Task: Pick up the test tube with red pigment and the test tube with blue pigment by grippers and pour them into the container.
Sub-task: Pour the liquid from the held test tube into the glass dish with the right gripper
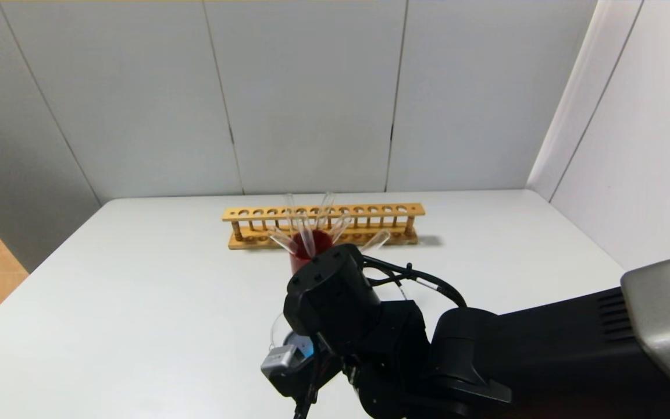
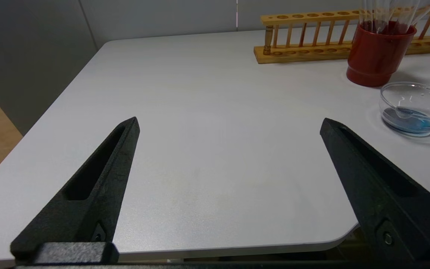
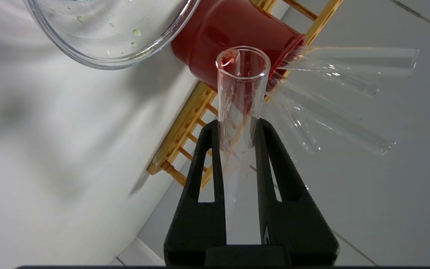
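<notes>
My right gripper is shut on the test tube with red pigment. The tube carries red streaks inside, and its open mouth stands just beside the container's rim, in front of the red cup. The container is a low clear glass dish holding a pool of blue liquid; the head view shows it partly under my right arm. I cannot pick out a test tube with blue pigment. My left gripper is open and empty over the table's front left corner.
A dark red cup holds several clear tubes fanned outwards, just behind the container. A wooden tube rack stands behind the cup. The white table is bare to the left; walls close off the back and right.
</notes>
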